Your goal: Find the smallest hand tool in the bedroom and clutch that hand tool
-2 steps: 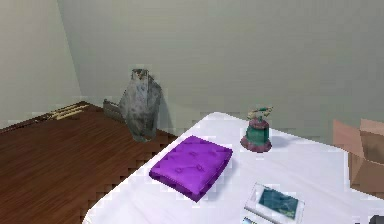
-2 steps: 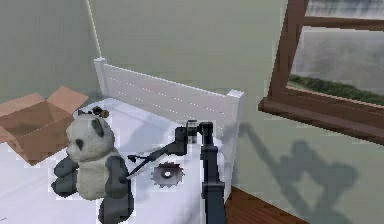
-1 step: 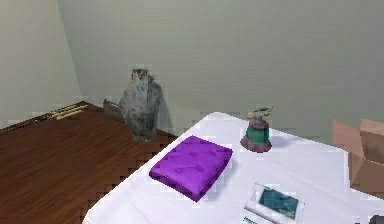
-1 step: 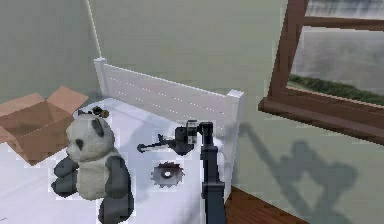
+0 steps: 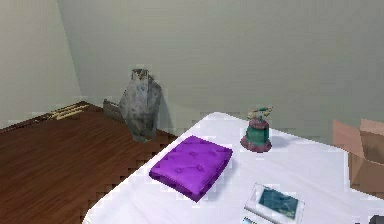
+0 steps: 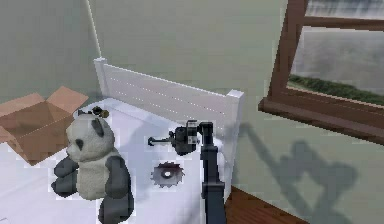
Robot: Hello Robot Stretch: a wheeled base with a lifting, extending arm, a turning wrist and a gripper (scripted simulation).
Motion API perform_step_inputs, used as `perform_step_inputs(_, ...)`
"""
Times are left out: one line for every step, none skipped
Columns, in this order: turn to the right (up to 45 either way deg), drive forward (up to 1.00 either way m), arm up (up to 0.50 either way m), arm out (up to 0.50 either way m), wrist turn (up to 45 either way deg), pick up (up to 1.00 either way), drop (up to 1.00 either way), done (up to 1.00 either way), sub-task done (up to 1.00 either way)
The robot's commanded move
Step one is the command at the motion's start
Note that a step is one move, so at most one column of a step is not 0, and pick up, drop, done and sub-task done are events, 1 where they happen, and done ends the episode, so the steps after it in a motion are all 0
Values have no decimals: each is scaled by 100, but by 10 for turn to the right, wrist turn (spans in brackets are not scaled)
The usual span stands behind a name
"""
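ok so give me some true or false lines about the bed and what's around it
1. A panda plush sits on the bed. True.
2. The cushion on the bed is green. False: it is purple.
3. A round toothed disc lies on the sheet between the panda plush and the arm. True.
4. The headboard is black. False: it is white.
5. The window has a white frame. False: its frame is dark brown wood.
6. A cardboard box stands at the arm side view's left. True.
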Motion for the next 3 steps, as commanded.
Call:
perform_step_inputs(0,0,-30,0,0,0,0,0,0)
perform_step_inputs(0,0,0,0,0,100,0,0,0)
perform_step_inputs(0,0,10,0,0,0,0,0,0)
